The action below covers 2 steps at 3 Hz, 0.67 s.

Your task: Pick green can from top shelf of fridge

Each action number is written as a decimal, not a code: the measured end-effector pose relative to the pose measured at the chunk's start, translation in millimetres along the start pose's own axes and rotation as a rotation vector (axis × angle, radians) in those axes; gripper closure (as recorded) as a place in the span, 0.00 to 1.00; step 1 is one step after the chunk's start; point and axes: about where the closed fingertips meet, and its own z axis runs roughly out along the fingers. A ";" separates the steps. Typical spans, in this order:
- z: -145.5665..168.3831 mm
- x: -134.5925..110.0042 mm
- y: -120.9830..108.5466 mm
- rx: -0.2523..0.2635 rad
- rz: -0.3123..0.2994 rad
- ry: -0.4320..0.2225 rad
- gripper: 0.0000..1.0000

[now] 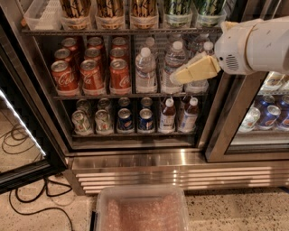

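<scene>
Two green cans (177,8) stand at the right end of the top shelf (122,31), cut off by the top edge of the view. Tall gold-and-black cans (110,9) stand to their left. My gripper (195,70), cream-coloured on a white arm (253,45), reaches in from the right. It hangs below the top shelf rail, in front of the water bottles on the middle shelf, and holds nothing that I can see. The fridge (135,160) stands with its left door open.
Red cola cans (92,74) and water bottles (145,70) fill the middle rack, with short cans and small bottles (122,119) below. A clear plastic bin (140,212) sits on the floor in front. The open door (22,135) and cables (27,198) are at left.
</scene>
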 end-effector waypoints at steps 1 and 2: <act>7.9 -21.4 -0.6 0.084 0.053 -0.086 0.00; 11.0 -32.7 -2.8 0.158 0.090 -0.110 0.00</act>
